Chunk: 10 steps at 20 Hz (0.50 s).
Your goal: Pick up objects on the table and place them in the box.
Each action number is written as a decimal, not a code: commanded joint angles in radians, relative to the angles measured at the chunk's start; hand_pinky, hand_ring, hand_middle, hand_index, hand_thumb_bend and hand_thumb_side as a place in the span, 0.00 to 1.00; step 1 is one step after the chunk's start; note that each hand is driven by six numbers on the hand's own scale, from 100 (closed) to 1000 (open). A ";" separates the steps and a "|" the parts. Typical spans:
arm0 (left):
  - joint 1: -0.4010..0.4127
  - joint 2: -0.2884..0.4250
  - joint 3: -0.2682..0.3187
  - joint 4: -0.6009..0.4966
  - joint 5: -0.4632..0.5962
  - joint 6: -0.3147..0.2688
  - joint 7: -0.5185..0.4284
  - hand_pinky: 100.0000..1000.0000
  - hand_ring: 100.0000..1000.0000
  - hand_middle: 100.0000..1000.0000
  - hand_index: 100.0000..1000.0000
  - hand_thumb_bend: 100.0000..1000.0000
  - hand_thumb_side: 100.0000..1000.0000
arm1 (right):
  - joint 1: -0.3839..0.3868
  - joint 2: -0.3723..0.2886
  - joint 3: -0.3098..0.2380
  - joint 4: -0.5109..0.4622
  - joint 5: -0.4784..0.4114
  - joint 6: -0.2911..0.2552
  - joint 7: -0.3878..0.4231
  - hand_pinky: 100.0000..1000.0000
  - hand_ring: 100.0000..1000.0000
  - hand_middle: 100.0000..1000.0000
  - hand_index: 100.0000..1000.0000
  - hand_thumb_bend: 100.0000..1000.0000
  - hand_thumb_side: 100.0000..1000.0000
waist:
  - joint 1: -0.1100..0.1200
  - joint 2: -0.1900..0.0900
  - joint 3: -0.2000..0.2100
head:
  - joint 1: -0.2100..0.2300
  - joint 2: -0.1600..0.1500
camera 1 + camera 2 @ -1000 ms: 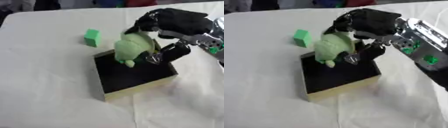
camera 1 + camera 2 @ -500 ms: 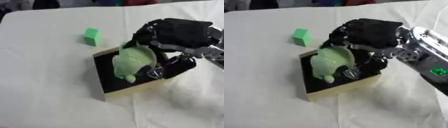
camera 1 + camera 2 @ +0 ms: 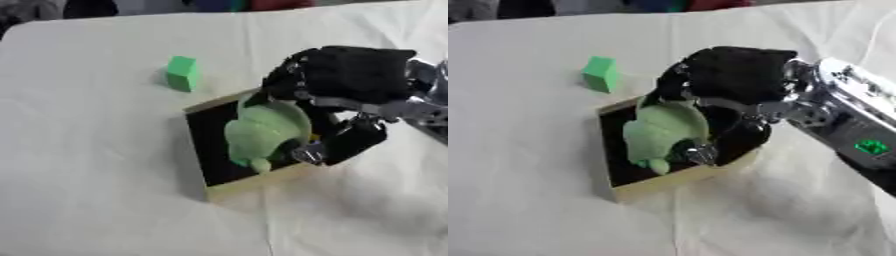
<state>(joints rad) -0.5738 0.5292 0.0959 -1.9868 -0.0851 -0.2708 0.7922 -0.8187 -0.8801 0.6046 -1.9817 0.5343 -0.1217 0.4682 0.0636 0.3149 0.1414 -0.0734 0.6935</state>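
A pale green plush toy [image 3: 260, 131] hangs over the square box [image 3: 234, 184], which has a black interior and tan walls. My right hand [image 3: 350, 85] comes in from the right, black, with its fingers and thumb curled round the toy, low over the box. A small green block [image 3: 182, 73] stands on the white cloth just beyond the box's far left corner. The left hand shows in no view.
A white wrinkled cloth [image 3: 79, 165] covers the whole table. My right forearm [image 3: 859, 135], silver with a green mark, crosses the right side. Dark and coloured shapes lie along the far edge.
My right hand has come a little nearer with the plush toy, still over the box. The green block has not moved.
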 commanded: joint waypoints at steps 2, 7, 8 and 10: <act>-0.017 0.019 0.004 -0.013 0.000 0.000 -0.001 0.78 0.73 0.77 0.97 0.13 1.00 | -0.007 -0.017 -0.009 -0.014 0.017 0.021 0.006 0.72 0.67 0.46 0.76 0.00 0.34 | -0.003 -0.011 0.004 | -0.002 -0.009; -0.019 0.017 0.003 -0.013 0.001 0.000 0.000 0.78 0.73 0.77 0.97 0.13 1.00 | -0.005 -0.013 -0.002 0.004 0.029 0.027 0.030 0.73 0.69 0.53 0.80 0.00 0.36 | -0.004 -0.005 0.009 | -0.004 -0.016; -0.020 0.017 0.003 -0.013 0.001 0.000 0.000 0.78 0.73 0.77 0.97 0.13 1.00 | -0.005 -0.013 0.002 0.009 0.035 0.021 0.041 0.75 0.72 0.59 0.84 0.00 0.38 | -0.004 -0.004 0.010 | -0.004 -0.017; -0.021 0.017 0.003 -0.013 0.001 0.000 0.000 0.78 0.73 0.77 0.97 0.13 1.00 | -0.006 -0.012 0.006 0.017 0.051 0.008 0.067 0.75 0.74 0.65 0.89 0.01 0.38 | -0.005 -0.002 0.011 | -0.005 -0.019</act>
<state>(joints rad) -0.5795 0.5285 0.0958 -1.9868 -0.0850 -0.2709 0.7922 -0.8124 -0.8774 0.6172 -1.9646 0.5727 -0.1084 0.5220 0.0599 0.3291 0.1500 -0.0749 0.6840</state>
